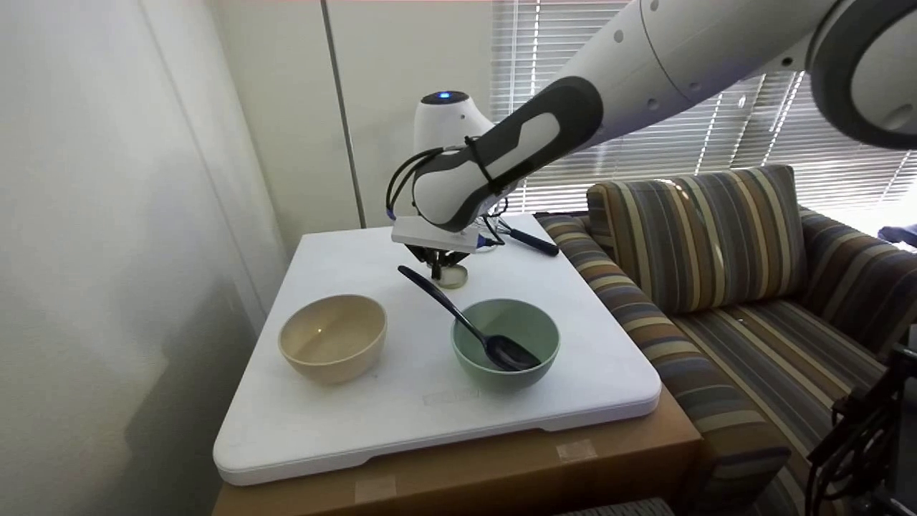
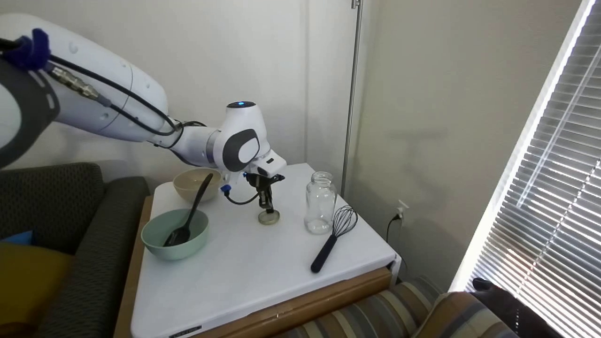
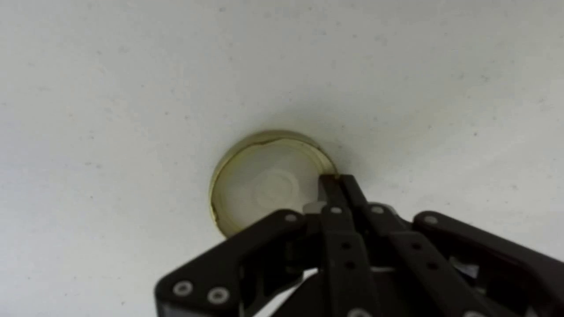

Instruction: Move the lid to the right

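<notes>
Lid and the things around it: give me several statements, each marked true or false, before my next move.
1. The gripper is closed on the rim of the lid. True.
2. The lid's hollow side faces down. False: it faces up.
3. The black spoon leans in the green bowl. True.
4. The glass jar stands upright near the whisk. True.
5. The whisk lies in the beige bowl. False: it lies on the white table.
</notes>
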Available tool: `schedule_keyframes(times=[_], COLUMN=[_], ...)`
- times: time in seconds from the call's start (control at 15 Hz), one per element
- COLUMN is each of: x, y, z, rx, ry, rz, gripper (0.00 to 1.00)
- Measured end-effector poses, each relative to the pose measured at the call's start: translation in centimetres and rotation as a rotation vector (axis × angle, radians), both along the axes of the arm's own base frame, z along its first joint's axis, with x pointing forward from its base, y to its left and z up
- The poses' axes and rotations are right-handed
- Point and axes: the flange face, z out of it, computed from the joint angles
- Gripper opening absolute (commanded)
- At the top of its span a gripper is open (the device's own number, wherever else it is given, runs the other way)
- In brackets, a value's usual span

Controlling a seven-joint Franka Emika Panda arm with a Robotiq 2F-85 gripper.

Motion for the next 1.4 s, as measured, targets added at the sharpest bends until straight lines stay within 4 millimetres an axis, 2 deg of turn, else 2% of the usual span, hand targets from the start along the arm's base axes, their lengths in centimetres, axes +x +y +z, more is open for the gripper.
schedule_keyframes(times=[0.4, 0.87, 1.2, 1.4], x=[-3.1, -7.9, -10.7, -13.6], y=[-1.1, -4.9, -8.3, -11.1], z=[0.1, 0.3, 1.0, 0.8], rx=[-0.037, -0.101, -0.073, -0.015], ry=[0.151, 0.264, 0.099, -0.029], rz=[0.065, 0.078, 0.043, 0.011], gripper=[0.01, 0.01, 0.01, 0.01])
